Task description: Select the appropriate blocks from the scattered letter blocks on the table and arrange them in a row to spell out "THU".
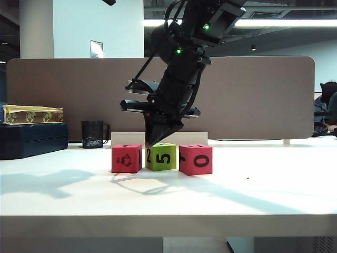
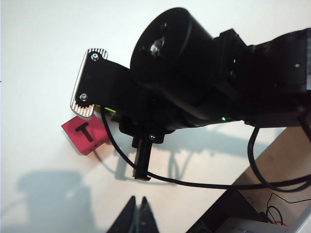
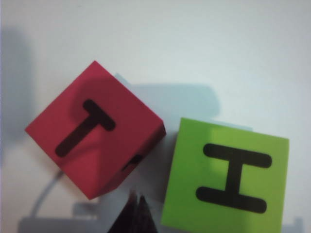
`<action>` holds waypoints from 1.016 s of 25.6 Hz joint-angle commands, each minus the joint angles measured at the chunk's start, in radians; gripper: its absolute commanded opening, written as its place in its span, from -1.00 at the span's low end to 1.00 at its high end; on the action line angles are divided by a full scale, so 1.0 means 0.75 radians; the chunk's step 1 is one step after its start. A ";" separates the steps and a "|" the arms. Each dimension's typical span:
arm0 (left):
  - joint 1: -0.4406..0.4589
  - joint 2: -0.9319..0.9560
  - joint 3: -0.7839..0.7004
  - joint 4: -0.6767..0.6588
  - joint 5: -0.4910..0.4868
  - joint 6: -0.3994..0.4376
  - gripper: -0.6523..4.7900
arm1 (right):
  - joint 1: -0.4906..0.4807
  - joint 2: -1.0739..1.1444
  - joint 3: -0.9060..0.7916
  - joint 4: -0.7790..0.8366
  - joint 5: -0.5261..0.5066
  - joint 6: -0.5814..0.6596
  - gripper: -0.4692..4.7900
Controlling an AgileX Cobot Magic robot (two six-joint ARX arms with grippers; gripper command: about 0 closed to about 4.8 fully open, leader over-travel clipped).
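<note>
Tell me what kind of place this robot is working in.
Most likely an office or lab: a white desk top backed by a brown partition screen, a dark mug at the back, and ceiling strip lights beyond.

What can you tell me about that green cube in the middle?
The green block is a small lime cube, matte, with bold black print: a 5 on its front face and an H on top. It sits flat on the white table, middle of a row between two pinkish-red blocks, close beside them. The right gripper, shut, hovers at its top left edge.
</note>
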 commanded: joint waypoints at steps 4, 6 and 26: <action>-0.002 -0.007 0.008 0.000 -0.002 0.004 -0.78 | 0.002 -0.002 0.003 0.006 0.019 -0.004 -0.84; -0.002 -0.007 0.008 0.000 -0.002 0.004 -0.78 | 0.001 -0.002 0.003 0.004 0.045 -0.004 -0.84; -0.002 -0.007 0.008 0.005 -0.003 0.005 -0.78 | -0.052 -0.014 0.004 -0.103 0.127 -0.004 -0.84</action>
